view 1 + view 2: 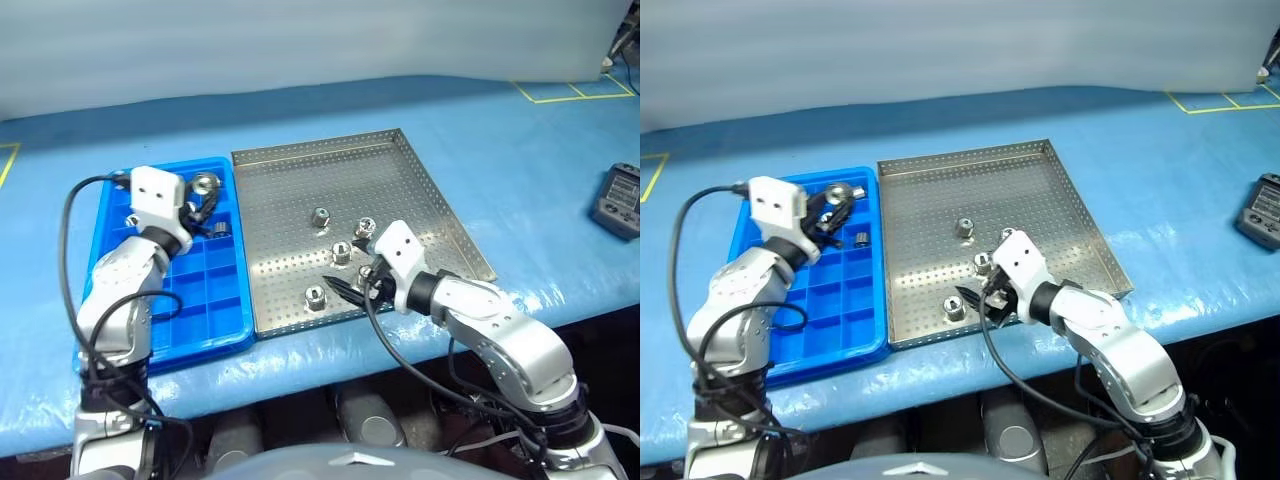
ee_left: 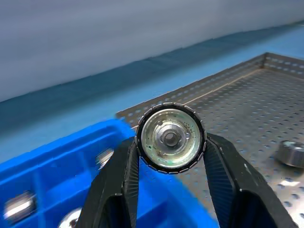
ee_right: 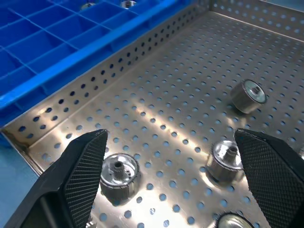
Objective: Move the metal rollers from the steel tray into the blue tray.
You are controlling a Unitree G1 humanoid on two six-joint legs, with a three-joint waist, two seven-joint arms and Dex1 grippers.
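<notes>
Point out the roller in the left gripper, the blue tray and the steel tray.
roller (image 2: 170, 137): left wrist view, its round end face.
blue tray (image 1: 215, 325): left eye view, near compartments.
steel tray (image 1: 330, 180): left eye view, bare perforated base.

From where I stand, no writing, brand or number can be made out on anything here. The dark grey handheld device (image 1: 622, 200) lying on the blue table cover (image 1: 500, 130) at the far right has a pale panel on its face, but whatever is on it is too small to read. The yellow tape lines (image 1: 570, 92) on that cover form plain outlines, not letters or figures.
</notes>
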